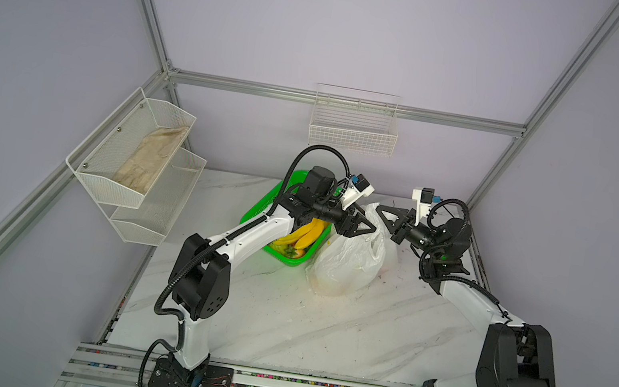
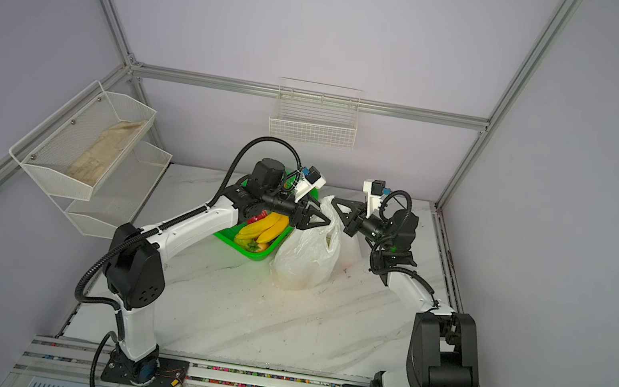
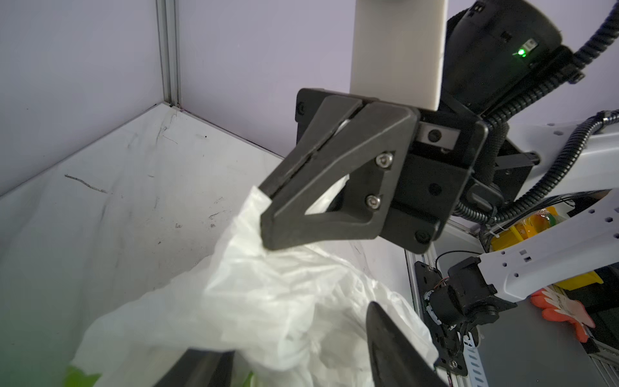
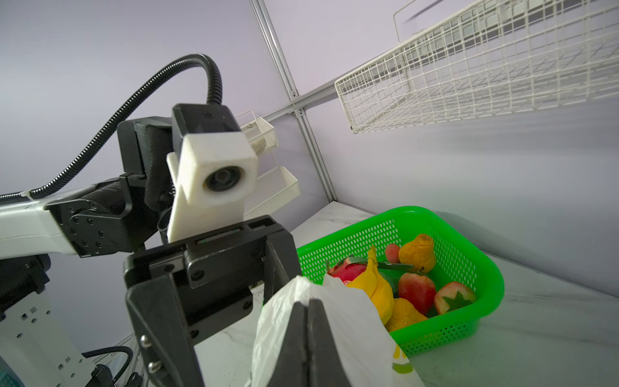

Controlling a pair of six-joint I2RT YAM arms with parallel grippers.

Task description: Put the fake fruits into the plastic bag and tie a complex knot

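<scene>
The white marble-patterned tabletop (image 1: 278, 324) carries, towards its back, the thin translucent white plastic bag (image 1: 348, 259). The bag stands crumpled with its mouth upward, just beside the bright green mesh plastic basket (image 1: 254, 211) on its left in both top views. From above, the left arm covers much of that basket. The right wrist view shows its load most plainly: glossy fake fruits (image 4: 417, 289), red and yellow ones, lying in the basket. The right gripper (image 3: 268, 204) has its jaws pressed together on a pinch of the bag's top edge, clearest in the left wrist view. The left gripper (image 1: 366, 225) stands with jaws well apart at the bag's opposite rim, with film lying between them; whether either finger touches it I cannot tell. What the bag holds is hard to make out through the film. A yellow-green print (image 4: 400, 363) on it shows best from the right wrist, and only in part
</scene>
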